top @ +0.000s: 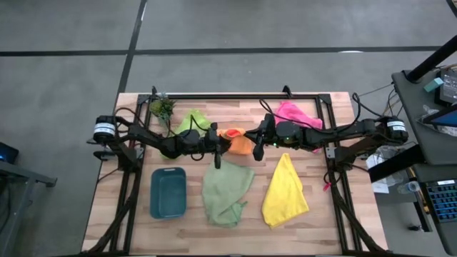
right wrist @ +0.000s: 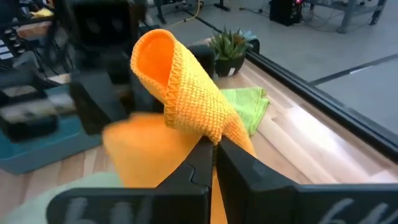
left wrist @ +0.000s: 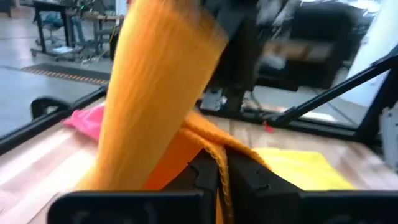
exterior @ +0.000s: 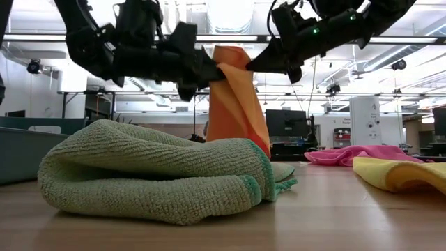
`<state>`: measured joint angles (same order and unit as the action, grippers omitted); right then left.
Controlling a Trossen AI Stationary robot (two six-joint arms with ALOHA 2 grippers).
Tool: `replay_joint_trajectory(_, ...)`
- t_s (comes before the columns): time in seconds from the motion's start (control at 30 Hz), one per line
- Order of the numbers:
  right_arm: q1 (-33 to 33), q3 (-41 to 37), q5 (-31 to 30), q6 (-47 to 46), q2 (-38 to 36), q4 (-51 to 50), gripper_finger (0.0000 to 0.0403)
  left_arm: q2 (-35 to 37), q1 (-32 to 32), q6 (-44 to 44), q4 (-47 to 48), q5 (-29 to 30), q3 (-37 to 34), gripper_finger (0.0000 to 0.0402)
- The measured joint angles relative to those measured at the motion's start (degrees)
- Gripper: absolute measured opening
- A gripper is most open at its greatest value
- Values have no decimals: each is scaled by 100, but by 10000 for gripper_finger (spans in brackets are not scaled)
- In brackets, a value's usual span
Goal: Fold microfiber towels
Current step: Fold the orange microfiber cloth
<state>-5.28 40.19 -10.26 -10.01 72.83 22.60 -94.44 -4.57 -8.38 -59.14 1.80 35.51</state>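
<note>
Orange towel (exterior: 235, 97) pinched between left pincer (exterior: 217, 72), right pincer (exterior: 256, 65).

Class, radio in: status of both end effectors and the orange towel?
Left end effector and right end effector shut on orange towel, held above table. Sage towel beneath. Nothing obstructing.

The orange towel (top: 239, 141) hangs pinched between both claws. Pale sage (top: 227, 191) and yellow (top: 285, 191) towels lie crumpled nearer the front edge; lime (top: 191, 121) and pink (top: 296, 114) lie behind.
</note>
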Motion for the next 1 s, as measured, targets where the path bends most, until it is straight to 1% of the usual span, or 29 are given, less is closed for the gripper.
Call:
replay_joint_trajectory(0.1, 0, -44, 0, -89, 8, -23, 20, 141, 44, 0, 15, 0, 2, 1)
replay_joint_trajectory(0.2, 2, -63, 0, -178, 6, -4, 45, 288, 48, -2, -4, 0, 6, 0)
replay_joint_trajectory(0.33, 0, -66, -24, -205, -7, -12, 97, 454, 52, -22, 3, 48, 7, 0)
replay_joint_trajectory(0.47, 0, -61, -26, -198, -99, -17, 151, 499, 56, -28, 3, 408, 7, 0)
replay_joint_trajectory(0.63, 0, -42, -26, -247, -150, -31, 200, 472, 54, -166, 9, 598, 7, 0)
replay_joint_trajectory(0.77, 0, -42, -26, -292, -150, -98, 219, 462, 56, -186, 11, 737, 7, 0)
replay_joint_trajectory(1.0, 70, -40, -37, -249, -298, -6, 220, 462, 54, -188, 11, 774, 4, 0)
